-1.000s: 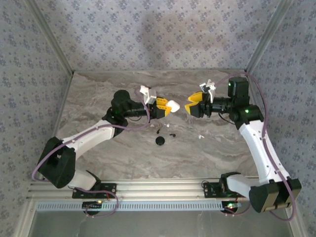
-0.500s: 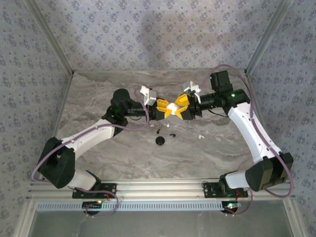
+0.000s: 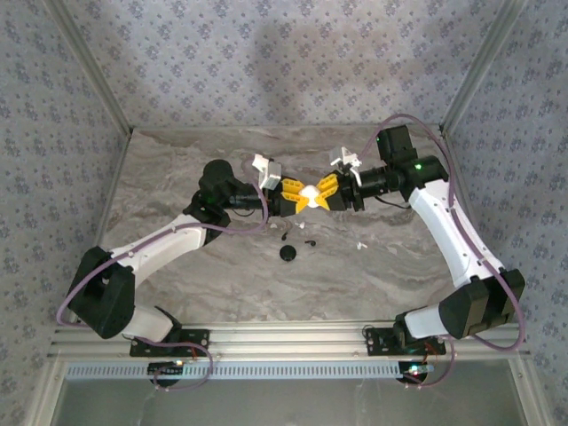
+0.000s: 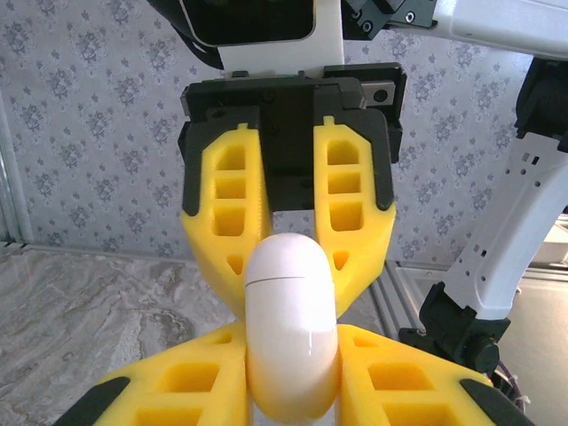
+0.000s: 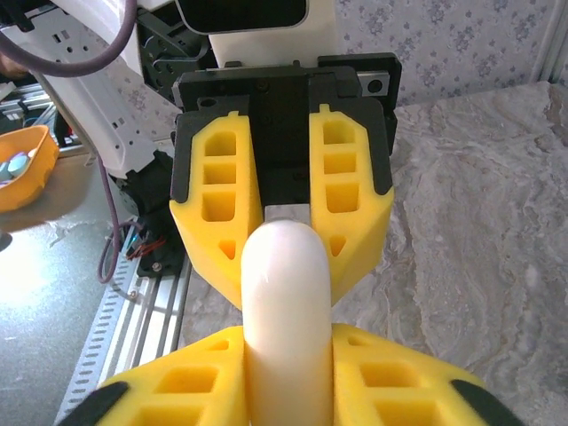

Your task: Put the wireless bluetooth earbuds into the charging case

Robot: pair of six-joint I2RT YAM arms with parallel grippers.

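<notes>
Where my grippers meet: above the middle of the table (image 3: 177, 266), nose to nose, with the case between them.
Case: a small white capsule (image 4: 291, 319), lifted clear of the table, lying along the line between my two wrists.
Left gripper: its yellow fingers (image 4: 291, 382) pinch one end of the case, touching it on both sides.
Right gripper: its fingers (image 5: 288, 382) clasp the other end, with no gap that I can see.
Lid: shut; a thin seam runs across the case near the end my right gripper holds.
Earbuds: two tiny black specks (image 3: 310, 241) on the table just below my grippers, apart from the case and from each other.
Other bits: a black disc (image 3: 288, 254) near the earbuds, and a white scrap (image 3: 361, 244) to their right.
Step in hand: by my judgement, getting the lid open; no earbud is in yet.
How to do it well: keep my left grip firm and level, let my right work only the part beyond the seam, and turn about the hinge without pulling straight.
Risk: the case is smooth and rounded, so a skewed squeeze could shoot it out.
</notes>
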